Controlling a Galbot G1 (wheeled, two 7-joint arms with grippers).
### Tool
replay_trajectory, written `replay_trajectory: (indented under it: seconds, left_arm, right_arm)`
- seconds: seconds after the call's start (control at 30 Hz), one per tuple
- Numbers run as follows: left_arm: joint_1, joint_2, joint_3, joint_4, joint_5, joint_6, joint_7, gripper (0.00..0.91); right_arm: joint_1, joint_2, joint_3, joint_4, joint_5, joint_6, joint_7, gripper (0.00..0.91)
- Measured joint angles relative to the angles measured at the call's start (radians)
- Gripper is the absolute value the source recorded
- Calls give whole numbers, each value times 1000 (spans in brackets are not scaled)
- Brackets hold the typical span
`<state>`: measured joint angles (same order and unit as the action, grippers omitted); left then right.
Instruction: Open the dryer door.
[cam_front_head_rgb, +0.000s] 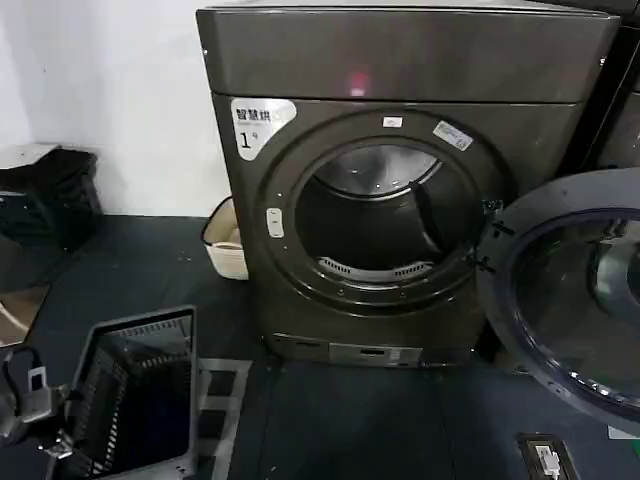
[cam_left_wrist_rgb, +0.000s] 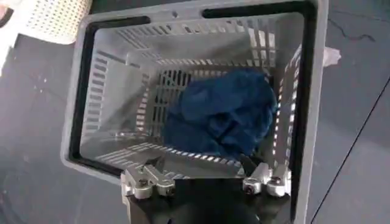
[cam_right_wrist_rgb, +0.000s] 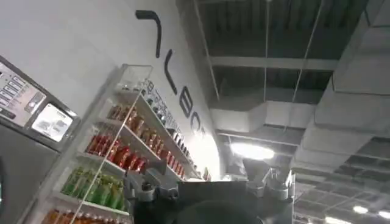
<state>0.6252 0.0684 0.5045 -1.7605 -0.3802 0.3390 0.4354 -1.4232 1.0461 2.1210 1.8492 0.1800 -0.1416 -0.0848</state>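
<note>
Head view gives you the dryer (cam_front_head_rgb: 400, 180) first: a dark grey-brown front-loader standing on the dark floor (cam_front_head_rgb: 340, 420), with a white "1" sticker (cam_front_head_rgb: 258, 124) at its upper left and a small pink light (cam_front_head_rgb: 357, 80) above. Its drum opening (cam_front_head_rgb: 378, 215) is exposed. The dryer door (cam_front_head_rgb: 570, 290) is swung fully out to the right of the view on its hinge, chrome ring and dark glass facing you. At lower left you have a grey slotted laundry basket (cam_front_head_rgb: 140, 400) on the floor; the left wrist view shows dark blue cloth (cam_left_wrist_rgb: 222, 115) lying inside it, with the left gripper (cam_left_wrist_rgb: 207, 179) above the near rim, fingers spread apart and holding nothing. For the right gripper (cam_right_wrist_rgb: 207, 182), raised towards the ceiling beside drink shelves (cam_right_wrist_rgb: 116, 158), the fingers are open too.
</note>
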Motion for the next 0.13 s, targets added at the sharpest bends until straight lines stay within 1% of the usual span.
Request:
replay_trajectory:
  seconds: [0.13]
  left_arm:
    - [0,-2,-1,1,-2,0,2,907]
  right_arm:
    - [3,1,-3,-1,-4,-2,-1,907]
